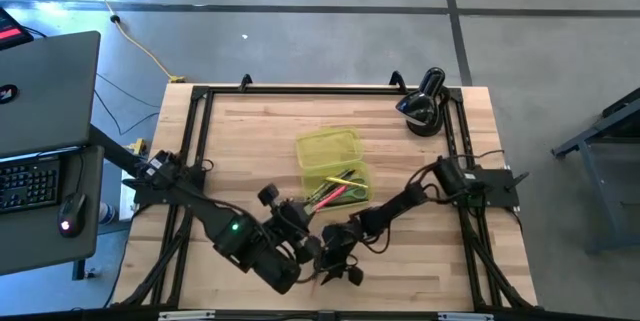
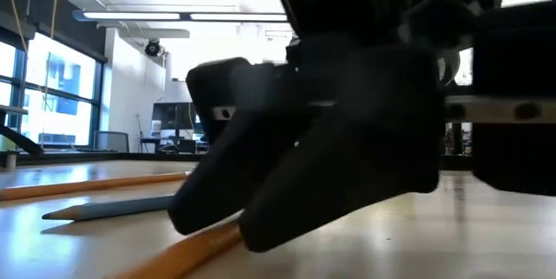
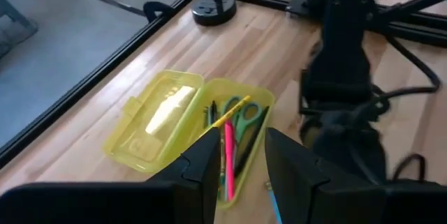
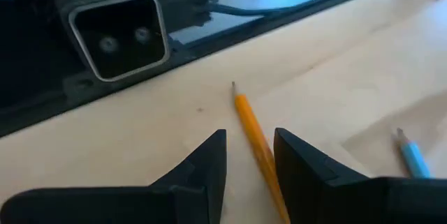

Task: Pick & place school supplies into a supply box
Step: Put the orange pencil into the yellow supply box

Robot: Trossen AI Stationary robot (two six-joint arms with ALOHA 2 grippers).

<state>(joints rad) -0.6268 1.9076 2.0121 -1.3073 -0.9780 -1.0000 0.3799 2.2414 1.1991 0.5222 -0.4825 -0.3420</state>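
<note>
- The counter is a pale wooden top framed in black rail, and both arms reach in toward the middle of its near edge, which is where the loose supplies lie.
- The supply box sits open near the centre of the counter, its lid folded back toward the far edge. That leaves the tray facing the arms, so I judge it is kept there for short drops.
- It is a shallow, translucent yellow-green case. Its tray already holds green-handled scissors, a pink-red pen and some darker sticks, so the job looks partly done.
- A black rounded device stands by the far right corner, well apart from the work.
- The left tool hovers just on the near side of the box with its fingers parted and nothing between them.
- The right tool is low over the near edge, fingers spread to either side of an orange pencil. I judge it is lined up to close on it.
- The pencil lies flat on the wood, thin, with a sharpened dark tip.
- A blue pencil lies near it, also loose.
</note>
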